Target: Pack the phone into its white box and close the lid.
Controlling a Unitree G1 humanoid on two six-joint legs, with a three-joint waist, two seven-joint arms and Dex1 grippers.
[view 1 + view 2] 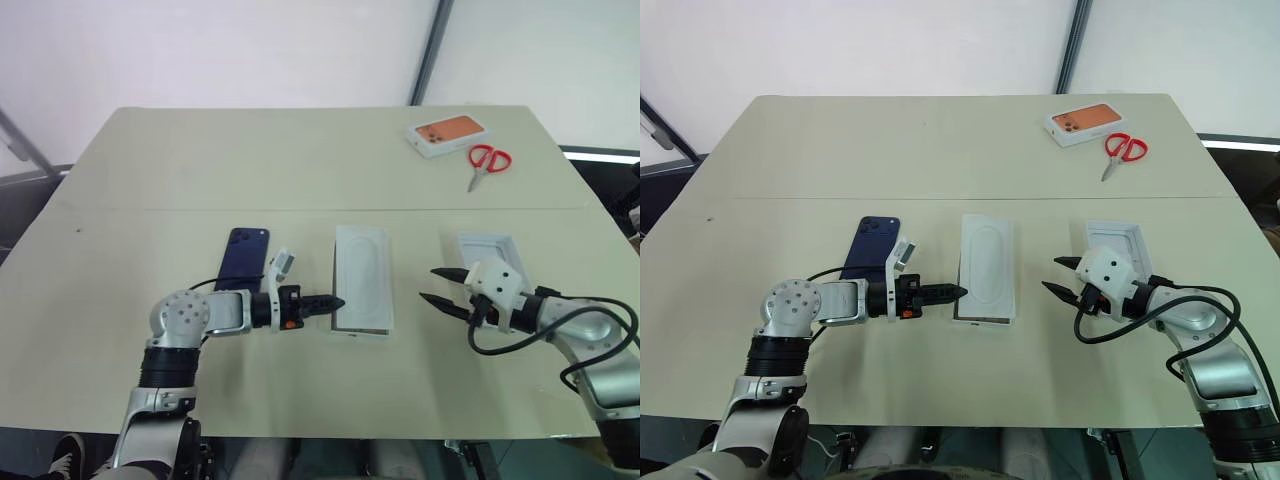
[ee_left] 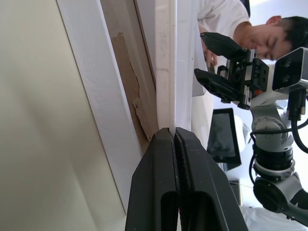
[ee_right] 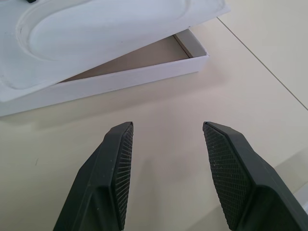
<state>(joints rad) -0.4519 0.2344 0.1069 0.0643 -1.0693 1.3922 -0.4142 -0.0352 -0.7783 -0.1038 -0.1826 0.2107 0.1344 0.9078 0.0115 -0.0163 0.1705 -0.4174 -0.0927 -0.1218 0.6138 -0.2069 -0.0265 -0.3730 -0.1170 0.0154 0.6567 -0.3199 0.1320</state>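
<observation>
Still early, you had nothing packed | phone (image 1: 243, 256) lay on counter (image 1: 300, 170) left of white box (image 1: 362, 318) | card insert (image 1: 362, 275) sat on box | left gripper (image 1: 338, 302) jaws shut on card insert's edge, at box edge | right gripper (image 1: 434, 286) jaws half open, empty.

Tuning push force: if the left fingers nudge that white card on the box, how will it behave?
The card looks thin and light, so it would probably slide easily. It lies skewed over the box, so it may pivot off, and might flex.

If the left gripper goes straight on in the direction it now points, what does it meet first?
Most likely the white box with the flat white card resting on it. The shut left gripper points at their near side edge, and its tips already appear to be at it.
</observation>
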